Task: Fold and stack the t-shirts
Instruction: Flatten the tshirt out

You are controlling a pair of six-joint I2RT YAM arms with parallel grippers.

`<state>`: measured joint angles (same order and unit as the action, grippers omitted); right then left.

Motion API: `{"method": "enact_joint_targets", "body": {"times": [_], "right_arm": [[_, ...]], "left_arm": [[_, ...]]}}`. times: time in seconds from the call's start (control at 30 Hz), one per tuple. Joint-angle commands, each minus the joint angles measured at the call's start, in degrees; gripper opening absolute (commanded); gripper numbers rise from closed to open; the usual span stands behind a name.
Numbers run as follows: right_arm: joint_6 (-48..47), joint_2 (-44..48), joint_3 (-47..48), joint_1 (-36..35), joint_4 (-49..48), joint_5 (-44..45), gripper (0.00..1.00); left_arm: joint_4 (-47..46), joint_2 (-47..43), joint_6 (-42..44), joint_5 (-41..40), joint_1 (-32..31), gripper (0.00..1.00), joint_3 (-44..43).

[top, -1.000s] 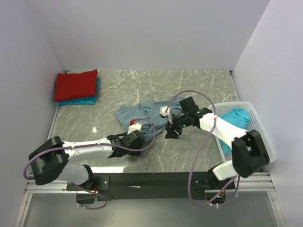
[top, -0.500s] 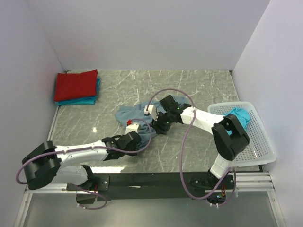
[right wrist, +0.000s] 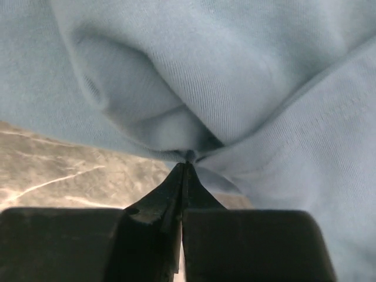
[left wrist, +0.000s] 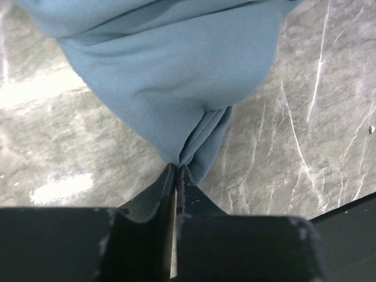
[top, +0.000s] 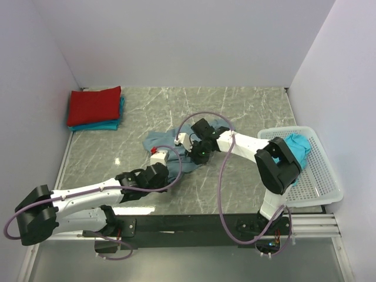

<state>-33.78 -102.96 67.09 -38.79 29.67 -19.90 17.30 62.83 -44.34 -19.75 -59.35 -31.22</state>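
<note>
A crumpled slate-blue t-shirt (top: 160, 141) lies mid-table. My left gripper (top: 167, 170) is at its near edge, and in the left wrist view the left gripper (left wrist: 176, 166) is shut on a pinched fold of the blue t-shirt (left wrist: 170, 76). My right gripper (top: 197, 157) sits on the shirt's right side; in the right wrist view the right gripper (right wrist: 187, 160) is shut on a gathered tuck of the blue t-shirt (right wrist: 235, 70). A folded red t-shirt (top: 94, 104) rests on a folded teal t-shirt (top: 108, 124) at the far left.
A white perforated basket (top: 314, 179) stands at the right table edge with a teal t-shirt (top: 295, 147) in it. Grey walls close in the left, back and right sides. The marble tabletop (top: 235, 111) is bare behind the blue shirt.
The right arm moved slightly left and down onto the blue shirt and shut on it. The left gripper closed on the shirt's near edge and lifted slightly.
</note>
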Motion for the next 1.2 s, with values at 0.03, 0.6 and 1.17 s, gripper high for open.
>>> {"method": "enact_joint_targets", "body": {"times": [0.03,0.6,1.17], "right_arm": [[-0.8,9.6,3.1,1.3,5.5,-1.0,0.00],[-7.0,45.4,23.3,10.5,22.4,-11.6,0.00],[-1.1,47.0,-22.2,7.6,-8.0,-26.0,0.67]], "left_arm": [[4.5,-4.3,0.1,-3.5,-0.1,0.02,-3.6],[9.6,-15.8,29.2,15.4,-0.1,0.00,-41.3],[10.9,-14.9,26.9,20.2,-0.2,0.00,-45.8]]}}
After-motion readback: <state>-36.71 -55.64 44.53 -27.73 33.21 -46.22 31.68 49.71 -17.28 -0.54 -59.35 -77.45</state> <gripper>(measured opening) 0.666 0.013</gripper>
